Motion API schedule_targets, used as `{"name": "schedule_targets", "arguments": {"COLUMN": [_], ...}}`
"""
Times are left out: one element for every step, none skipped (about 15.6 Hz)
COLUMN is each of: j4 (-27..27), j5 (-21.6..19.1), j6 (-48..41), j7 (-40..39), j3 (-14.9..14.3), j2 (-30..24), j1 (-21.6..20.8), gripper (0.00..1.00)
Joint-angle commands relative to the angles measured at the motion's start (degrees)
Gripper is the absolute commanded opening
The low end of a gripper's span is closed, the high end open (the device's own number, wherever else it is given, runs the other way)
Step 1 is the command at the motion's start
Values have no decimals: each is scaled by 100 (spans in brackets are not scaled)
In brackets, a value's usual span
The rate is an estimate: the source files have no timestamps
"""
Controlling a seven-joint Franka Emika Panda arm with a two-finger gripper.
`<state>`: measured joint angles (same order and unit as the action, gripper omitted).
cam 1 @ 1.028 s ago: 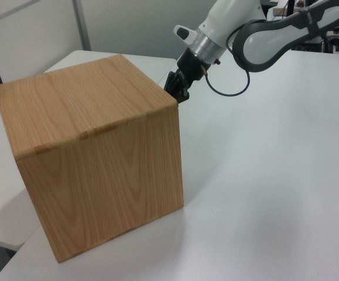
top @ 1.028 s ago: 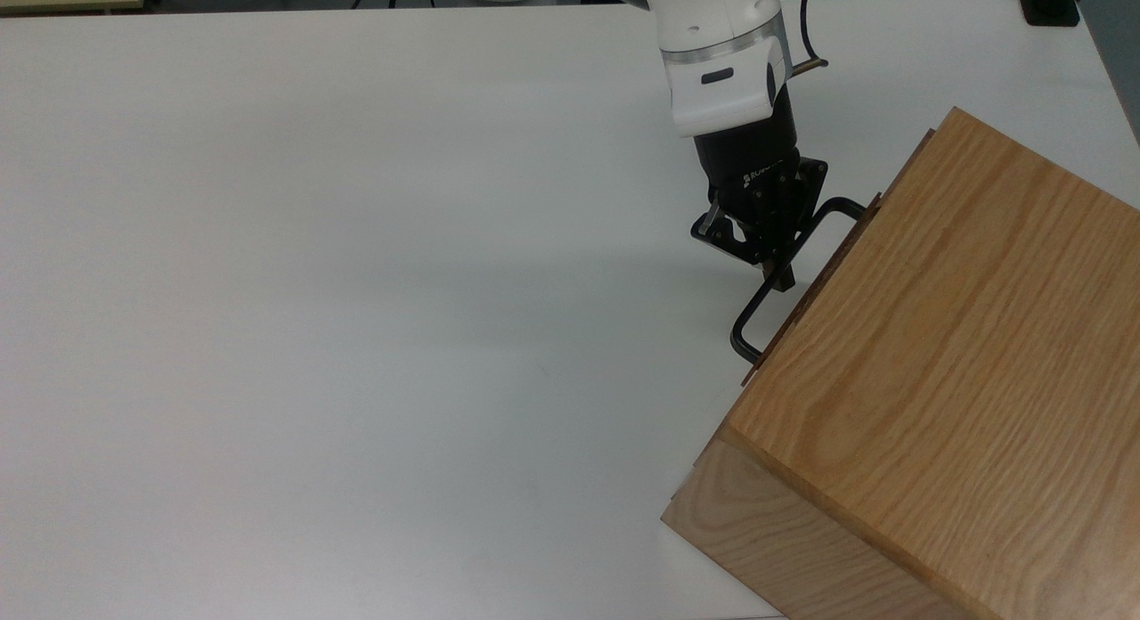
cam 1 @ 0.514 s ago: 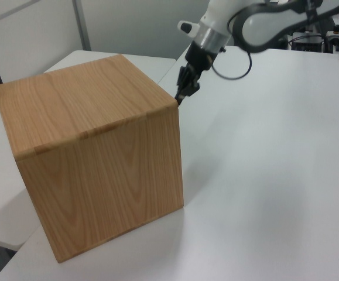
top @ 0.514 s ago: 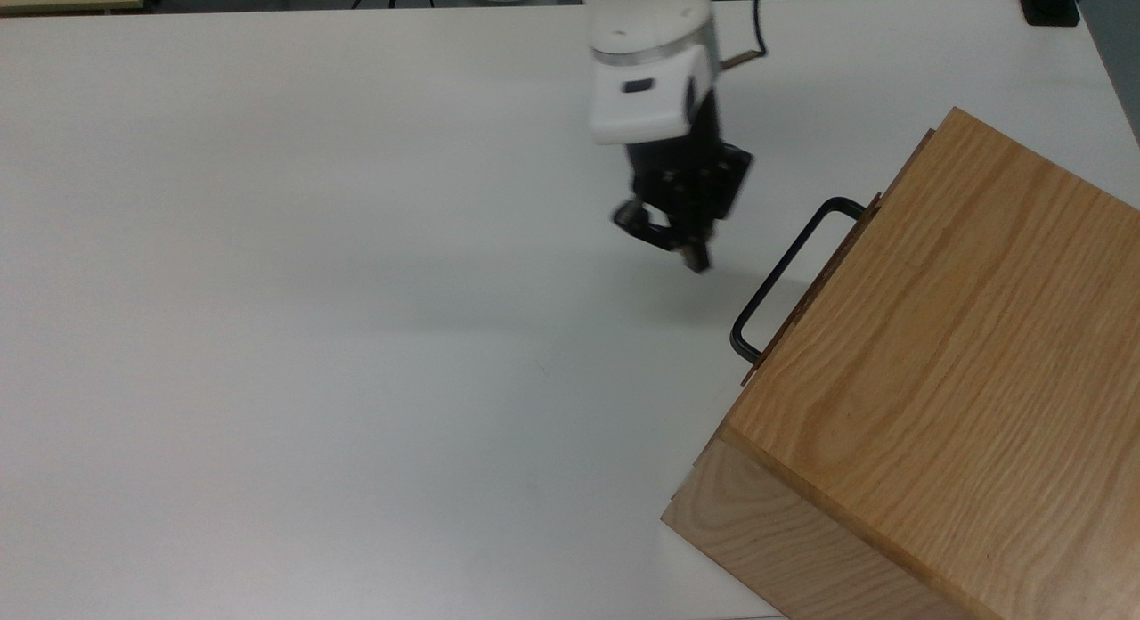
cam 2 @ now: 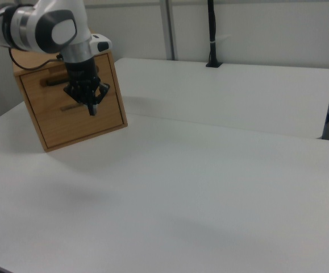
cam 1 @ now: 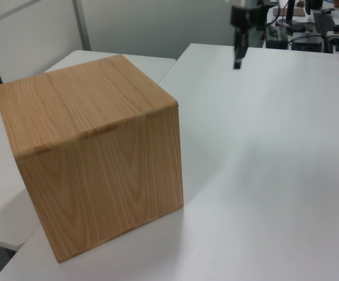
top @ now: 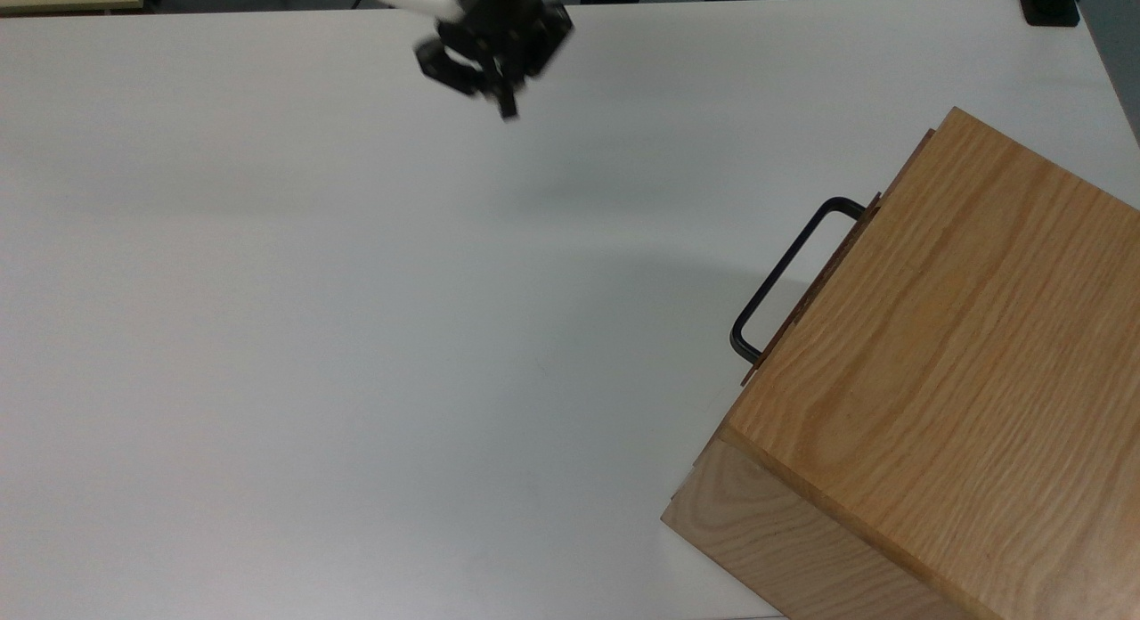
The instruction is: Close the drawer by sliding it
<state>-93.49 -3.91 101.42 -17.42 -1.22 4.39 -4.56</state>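
Since a second ago the tool (top: 485,77) has left the handle (top: 784,273) and swung away to about eleven o'clock in the top view, well apart from the cabinet (top: 944,388) and high over the table (top: 356,335); its fingers are pressed together. The drawer (cam 2: 79,116) sits at about three o'clock in the top view, its front panel flush with the cabinet, so I judge the closing done and the arm retreating. Counted: one tool, one drawer, one handle, one cabinet, one table.
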Motion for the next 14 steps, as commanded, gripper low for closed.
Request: {"name": "schedule_targets", "arguments": {"j4": [-161, -161, -161, -161, -161, -161, -143, -108, -64, -64, -64, -64, -55, -55], "j5": [345, 599, 837, 978, 988, 962, 945, 944, 944, 944, 944, 944, 944, 944], "j6": [-807, -939, -1123, -1281, -1292, -1266, -1222, -1126, -1046, -1011, -1010, -993, -993, -975], "j7": [1070, 1501, 1740, 1794, 1795, 1795, 1795, 1795, 1795, 1795, 1804, 1804, 1786, 1795], "j3": [-256, -248, -247, -247, -265, -291, -291, -300, -300, -300, -300, -300, -300, -292], "j2": [-508, -570, -614, -632, -701, -746, -764, -772, -764, -764, -755, -746, -711, -685], "j1": [-80, -80, -88, -80, -54, 8, 69, 96, 96, 96, 96, 96, 87, 87], "gripper": [0, 0, 0, 0, 0, 5, 8, 9, 17, 30, 48, 88, 95, 100]}}
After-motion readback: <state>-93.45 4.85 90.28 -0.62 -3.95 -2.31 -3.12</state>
